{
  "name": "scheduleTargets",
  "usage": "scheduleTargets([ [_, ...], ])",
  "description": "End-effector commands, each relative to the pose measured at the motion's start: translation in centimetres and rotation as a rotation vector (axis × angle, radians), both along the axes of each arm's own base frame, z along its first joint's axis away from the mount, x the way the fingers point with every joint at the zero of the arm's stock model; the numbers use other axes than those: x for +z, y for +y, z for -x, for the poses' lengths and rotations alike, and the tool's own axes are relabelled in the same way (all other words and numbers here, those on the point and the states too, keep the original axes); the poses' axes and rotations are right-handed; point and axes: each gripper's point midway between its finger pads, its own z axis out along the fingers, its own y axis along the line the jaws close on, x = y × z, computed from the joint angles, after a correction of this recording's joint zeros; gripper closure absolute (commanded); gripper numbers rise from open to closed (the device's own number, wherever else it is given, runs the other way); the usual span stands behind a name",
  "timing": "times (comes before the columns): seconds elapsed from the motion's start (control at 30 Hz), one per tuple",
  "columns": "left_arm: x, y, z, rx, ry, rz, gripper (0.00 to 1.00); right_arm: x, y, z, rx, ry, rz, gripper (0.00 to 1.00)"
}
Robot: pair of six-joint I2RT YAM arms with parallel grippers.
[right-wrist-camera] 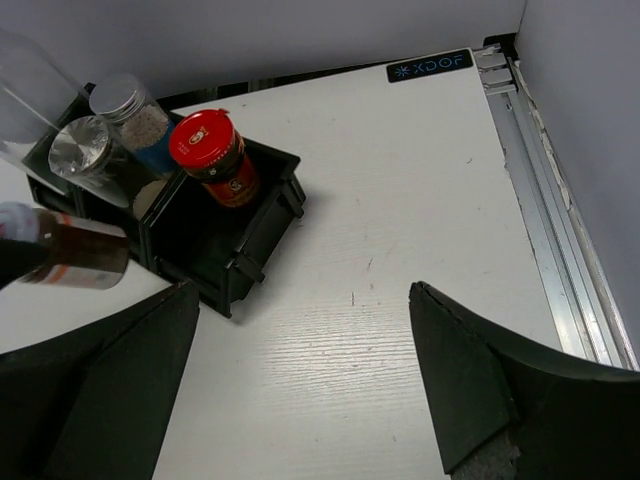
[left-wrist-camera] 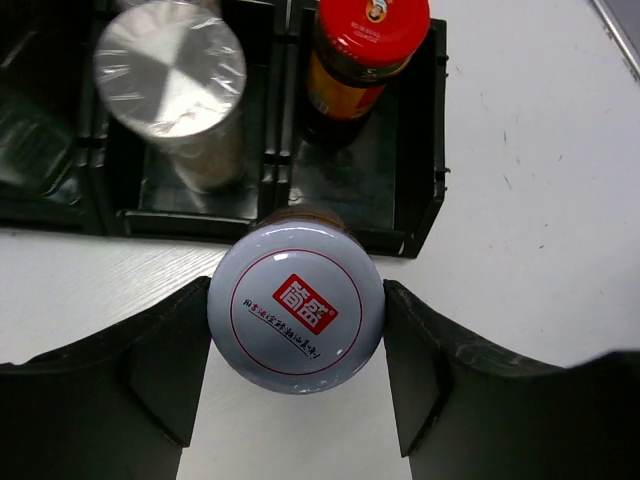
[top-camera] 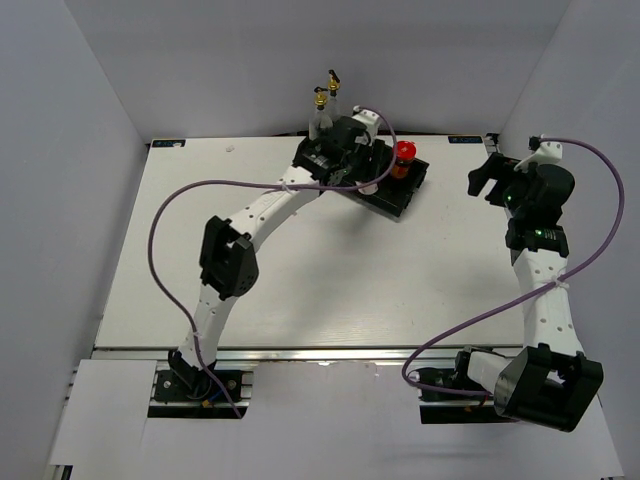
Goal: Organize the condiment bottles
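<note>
My left gripper (left-wrist-camera: 297,305) is shut on a jar with a pale lid bearing a red logo (left-wrist-camera: 296,320), held just off the front edge of the black tray (left-wrist-camera: 420,200). In the right wrist view the jar (right-wrist-camera: 75,258) has dark contents. The red-capped jar (left-wrist-camera: 368,45) stands in the tray's end compartment, and a silver-lidded jar (left-wrist-camera: 170,75) in the one beside it. A blue-labelled silver-lidded jar (right-wrist-camera: 135,115) stands behind. Two tall glass bottles with gold tops (top-camera: 325,100) stand at the tray's far end. My right gripper (right-wrist-camera: 302,300) is open and empty over bare table.
The tray (top-camera: 405,195) lies at the table's back middle. The left arm (top-camera: 260,215) stretches across the table towards it. A metal rail (right-wrist-camera: 545,200) runs along the table's right edge, close to the grey side wall.
</note>
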Motion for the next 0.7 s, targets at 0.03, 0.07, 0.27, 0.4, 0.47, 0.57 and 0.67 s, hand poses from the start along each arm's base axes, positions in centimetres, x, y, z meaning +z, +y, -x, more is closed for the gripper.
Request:
scheduleTargets([
  [0.03,6.3,-3.8,-0.8,-0.074,-0.16,0.107,1.0,2.1,0.6,-0.3,0.056,-0.075,0.047,0.11],
  [0.07,6.5,-4.0,-1.2,-0.061,-0.168,0.128,1.0,2.0,0.4,-0.4,0.047,-0.077,0.047,0.1],
  [0.27,5.9,-5.4,-3.5,0.002,-0.239,0.221,1.0,1.8,1.0,-0.7,0.082,-0.071,0.03,0.11],
  [0.4,4.8,-6.7,-4.9,0.021,-0.244,0.234,1.0,1.5,1.2,-0.7,0.086,-0.069,0.02,0.11],
  [0.47,3.3,-6.8,-5.6,0.047,-0.249,0.236,1.0,1.5,1.3,-0.8,0.093,-0.069,0.014,0.11],
  [0.57,2.2,-7.3,-6.3,0.065,-0.257,0.226,1.0,1.1,1.3,-1.0,0.094,-0.06,0.002,0.11],
  [0.67,1.4,-6.8,-7.2,0.119,-0.275,0.213,1.0,0.6,1.6,-1.1,0.104,-0.047,-0.014,0.11],
])
